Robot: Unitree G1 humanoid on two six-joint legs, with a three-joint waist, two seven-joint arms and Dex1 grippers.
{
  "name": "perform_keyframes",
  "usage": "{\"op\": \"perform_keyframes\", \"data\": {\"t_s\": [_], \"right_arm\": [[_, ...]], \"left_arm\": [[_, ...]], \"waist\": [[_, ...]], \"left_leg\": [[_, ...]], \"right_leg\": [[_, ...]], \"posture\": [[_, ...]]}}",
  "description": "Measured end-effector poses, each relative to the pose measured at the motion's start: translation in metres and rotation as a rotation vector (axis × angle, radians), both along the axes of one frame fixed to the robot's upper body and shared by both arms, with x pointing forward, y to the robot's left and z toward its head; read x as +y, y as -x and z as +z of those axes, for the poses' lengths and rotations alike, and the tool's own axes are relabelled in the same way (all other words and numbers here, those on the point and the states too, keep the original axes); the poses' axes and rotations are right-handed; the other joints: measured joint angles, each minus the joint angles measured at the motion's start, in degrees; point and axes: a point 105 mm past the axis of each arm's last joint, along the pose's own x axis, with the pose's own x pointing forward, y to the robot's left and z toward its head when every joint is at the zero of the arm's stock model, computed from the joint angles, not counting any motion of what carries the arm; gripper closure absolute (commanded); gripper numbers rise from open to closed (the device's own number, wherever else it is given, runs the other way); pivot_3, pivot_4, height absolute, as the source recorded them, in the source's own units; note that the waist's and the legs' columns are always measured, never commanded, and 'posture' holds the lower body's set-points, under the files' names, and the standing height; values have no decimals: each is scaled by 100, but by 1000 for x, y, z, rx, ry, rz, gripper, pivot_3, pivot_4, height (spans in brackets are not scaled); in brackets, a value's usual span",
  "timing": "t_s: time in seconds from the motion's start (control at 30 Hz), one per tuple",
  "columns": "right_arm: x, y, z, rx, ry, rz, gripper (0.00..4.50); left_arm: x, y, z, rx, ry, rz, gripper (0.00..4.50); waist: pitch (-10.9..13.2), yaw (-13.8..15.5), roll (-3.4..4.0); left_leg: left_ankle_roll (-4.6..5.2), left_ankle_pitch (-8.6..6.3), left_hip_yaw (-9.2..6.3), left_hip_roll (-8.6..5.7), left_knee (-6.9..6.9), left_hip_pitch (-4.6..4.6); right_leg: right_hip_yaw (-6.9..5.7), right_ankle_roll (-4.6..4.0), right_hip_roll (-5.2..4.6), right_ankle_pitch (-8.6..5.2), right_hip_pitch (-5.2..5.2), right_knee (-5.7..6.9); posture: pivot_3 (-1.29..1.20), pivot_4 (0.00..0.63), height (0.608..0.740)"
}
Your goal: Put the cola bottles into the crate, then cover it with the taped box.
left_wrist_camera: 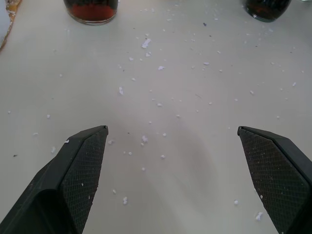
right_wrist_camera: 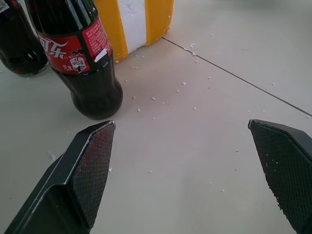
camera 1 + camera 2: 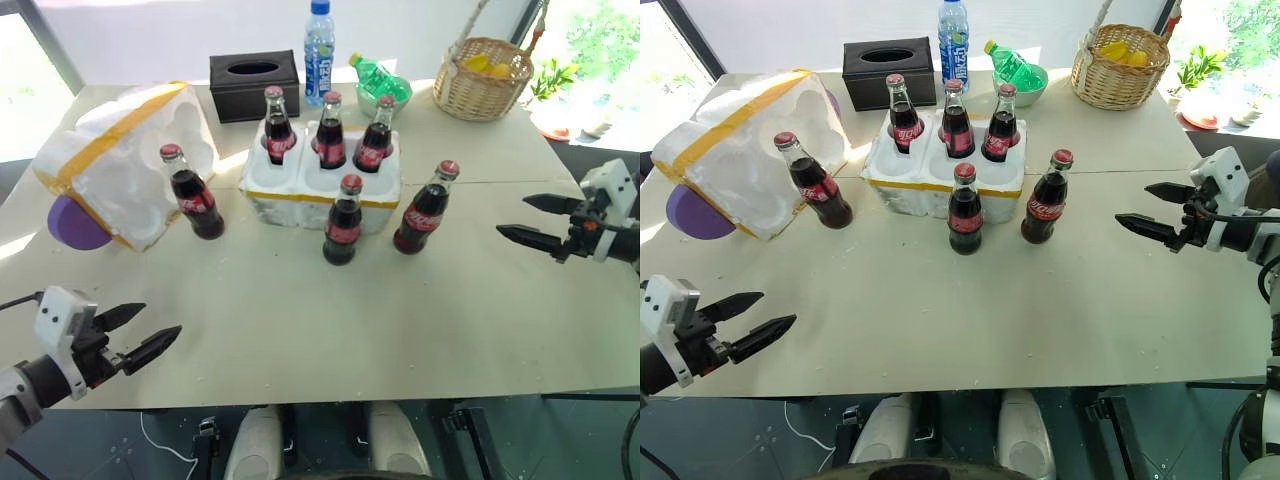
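Right now the crate (image 3: pixel 322 185) sits mid-desk with three cola bottles (image 3: pixel 331 131) standing in its back row of wells, while the front wells stay empty. Three more bottles stand loose on the desk (image 3: pixel 300 330): two just in front of the crate, one (image 3: pixel 192 193) off to its left beside the taped box (image 3: pixel 125 160). That box lies tipped on its side, hollows facing the crate, with something purple (image 3: pixel 75 225) half hidden under its near corner. Behind the crate are a black tissue box (image 3: pixel 254 85), a blue-labelled water bottle (image 3: pixel 319 40), and a green bottle (image 3: pixel 375 75) lying in a bowl. A wicker basket (image 3: pixel 484 80) holds yellow things I cannot identify. Both hands hover spread wide and empty: the left hand (image 3: pixel 150 335) over the near edge, the right hand (image 3: pixel 530 220) out to the right of the loose bottles.
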Motion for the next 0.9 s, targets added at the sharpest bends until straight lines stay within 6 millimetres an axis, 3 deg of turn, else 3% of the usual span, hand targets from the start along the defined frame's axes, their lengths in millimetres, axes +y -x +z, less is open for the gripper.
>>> {"op": "perform_keyframes", "data": {"t_s": [0.33, 0.53, 0.63, 0.73, 0.83, 0.9], "right_arm": [[-1, -1, 0, -11, 12, -6, 0], [8, -2, 6, 5, -52, 16, 0], [24, 6, 22, 11, -80, 94, 0], [44, 28, 63, -4, -98, 210, 0], [64, 48, 90, -9, -145, 311, 0], [73, 56, 93, 14, -168, 355, 0]], "left_arm": [[3, -7, 4, -35, -8, 21, 66], [4, -29, 22, -132, 13, 43, 66], [-3, -44, 39, -201, 32, 32, 66], [-13, -68, 59, -274, 42, -4, 66], [-15, -90, 65, -291, 51, -1, 66], [-15, -100, 65, -291, 47, 8, 66]], "waist": [[0, 3, 0], [-1, 15, 0], [-1, 27, 3], [-2, 59, 11], [-6, 28, 6], [-7, 24, 5]], "left_leg": [[-1, 0, 0, 0, 0, 4], [-3, 2, 0, 0, 1, 9], [-3, 2, -3, 0, 2, 9], [-5, 3, -5, 0, 2, 11], [-4, 3, -7, 1, 1, 19], [-4, 3, -7, 1, 1, 20]], "right_leg": [[0, 0, 1, 0, 5, 0], [0, 2, 1, 1, 9, 7], [0, 17, 0, 10, 9, 11], [-1, 18, 0, 10, 10, 15], [-3, 18, 2, 10, 18, 15], [-2, 18, 3, 10, 19, 16]], "posture": [[0, 150, 740], [0, 150, 740], [0, 150, 740], [0, 150, 740], [0, 150, 740], [0, 150, 740]]}}
